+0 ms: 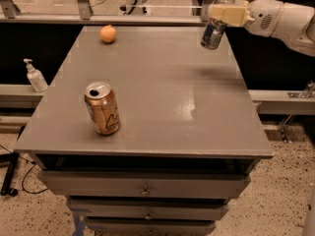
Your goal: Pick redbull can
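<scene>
Claw: the cream two-finger gripper [224,12] is up over the bench's far right corner, clamped on the can's top.
Can: the tall, slim blue-and-silver metal redbull can [212,33] hangs tipped, clear of the grey metal bench [162,97]; it looks picked.
Other can: the wide gold metal can [102,108] stands near the front left corner, not wanted.
Ball: the small round orange ball [108,34] sits by the far left corner.

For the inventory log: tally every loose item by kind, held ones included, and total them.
Cans: 2, the redbull can held off the table by the gripper at the far right corner, and the gold can standing near the front left.
Orange ball: 1.
Pump bottle: 1, on the ledge beside the table.
Total: 4.
</scene>
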### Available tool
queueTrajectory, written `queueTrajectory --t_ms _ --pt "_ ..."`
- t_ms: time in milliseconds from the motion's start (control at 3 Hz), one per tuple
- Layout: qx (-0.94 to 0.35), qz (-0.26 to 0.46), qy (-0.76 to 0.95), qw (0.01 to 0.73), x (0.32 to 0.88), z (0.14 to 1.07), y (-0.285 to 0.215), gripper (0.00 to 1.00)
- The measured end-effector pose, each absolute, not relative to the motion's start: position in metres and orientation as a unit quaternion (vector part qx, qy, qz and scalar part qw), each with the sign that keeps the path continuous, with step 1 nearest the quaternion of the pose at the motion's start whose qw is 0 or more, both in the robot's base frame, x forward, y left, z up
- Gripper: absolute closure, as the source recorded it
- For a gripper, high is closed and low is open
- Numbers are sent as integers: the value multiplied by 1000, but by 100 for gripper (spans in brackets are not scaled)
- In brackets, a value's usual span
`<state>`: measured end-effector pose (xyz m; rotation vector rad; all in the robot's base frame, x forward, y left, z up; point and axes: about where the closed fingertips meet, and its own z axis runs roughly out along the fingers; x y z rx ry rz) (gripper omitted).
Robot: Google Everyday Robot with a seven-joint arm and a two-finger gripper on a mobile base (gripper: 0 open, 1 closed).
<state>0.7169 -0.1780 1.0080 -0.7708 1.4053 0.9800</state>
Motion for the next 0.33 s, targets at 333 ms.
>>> queueTrajectory --t_ms 333 --pt "-331 429 597 591 715 1012 -174 100"
